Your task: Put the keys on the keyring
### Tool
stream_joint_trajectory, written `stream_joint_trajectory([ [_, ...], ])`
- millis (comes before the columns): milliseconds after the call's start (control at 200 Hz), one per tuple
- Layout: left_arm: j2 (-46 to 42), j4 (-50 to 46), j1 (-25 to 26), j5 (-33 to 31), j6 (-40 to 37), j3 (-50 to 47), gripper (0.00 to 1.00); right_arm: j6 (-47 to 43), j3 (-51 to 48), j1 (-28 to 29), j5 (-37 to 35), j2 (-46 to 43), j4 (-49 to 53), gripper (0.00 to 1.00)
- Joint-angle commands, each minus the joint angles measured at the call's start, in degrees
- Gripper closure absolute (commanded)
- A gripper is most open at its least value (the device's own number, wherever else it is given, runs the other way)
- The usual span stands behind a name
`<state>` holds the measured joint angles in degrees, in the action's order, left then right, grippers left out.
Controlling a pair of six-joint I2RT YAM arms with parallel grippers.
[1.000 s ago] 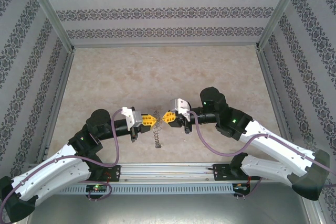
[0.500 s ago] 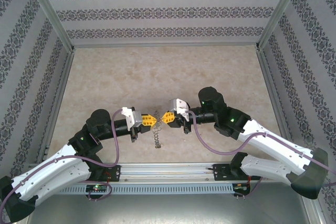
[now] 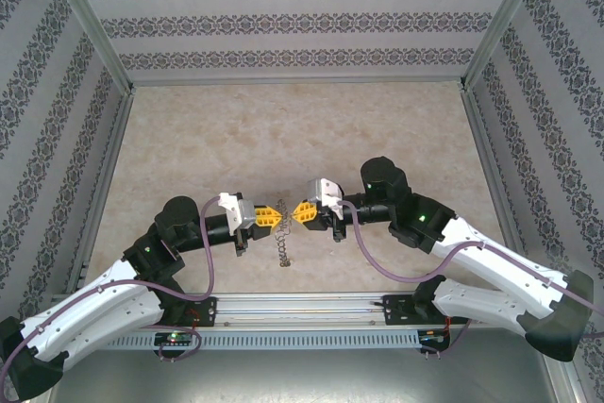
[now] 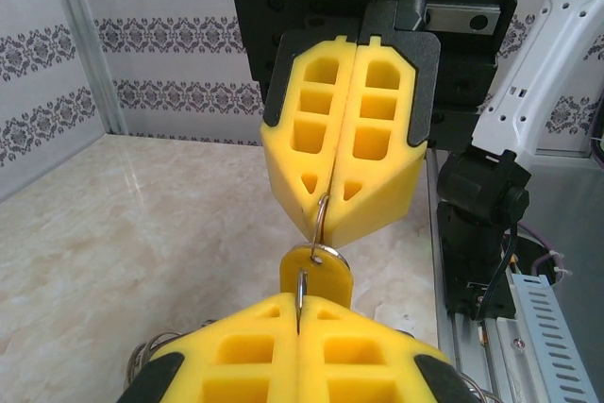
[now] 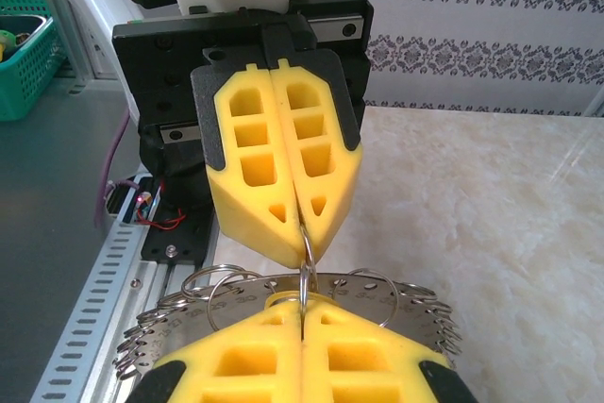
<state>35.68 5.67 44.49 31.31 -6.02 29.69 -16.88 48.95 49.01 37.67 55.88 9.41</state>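
- Beige marbled worktop (image 3: 283, 129), walled by striped damask wallpaper (image 3: 293, 16).
- Mid-frame, left hand (image 3: 275, 217) and right hand (image 3: 296, 212) both clamped on keyring (image 3: 282, 247) wire loops.
- Yellow key (image 4: 316, 276) between them.

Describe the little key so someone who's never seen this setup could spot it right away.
On the beige marble-look table, find where the left hand and right hand, both yellow foam, meet tip to tip. Between those tips sits the tiny yellow-orange key-like piece, threaded on a thin silver wire loop. Unlike the hollow-celled fingers, it is flat, rounded and far smaller.
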Motion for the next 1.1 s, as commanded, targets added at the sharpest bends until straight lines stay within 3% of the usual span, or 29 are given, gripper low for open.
stream_joint_trajectory([
  [0, -0.7, 4.3, -0.6, 0.8, -1.4, 0.1, 1.00, -0.9, -0.4, 0.4, 2.1, -0.2, 0.2, 1.00],
  [1099, -1.1, 4.0, -0.6, 1.0, -1.3, 0.1, 1.00, -0.2, -1.0, 0.0, 1.2, 0.3, -1.7, 1.00],
])
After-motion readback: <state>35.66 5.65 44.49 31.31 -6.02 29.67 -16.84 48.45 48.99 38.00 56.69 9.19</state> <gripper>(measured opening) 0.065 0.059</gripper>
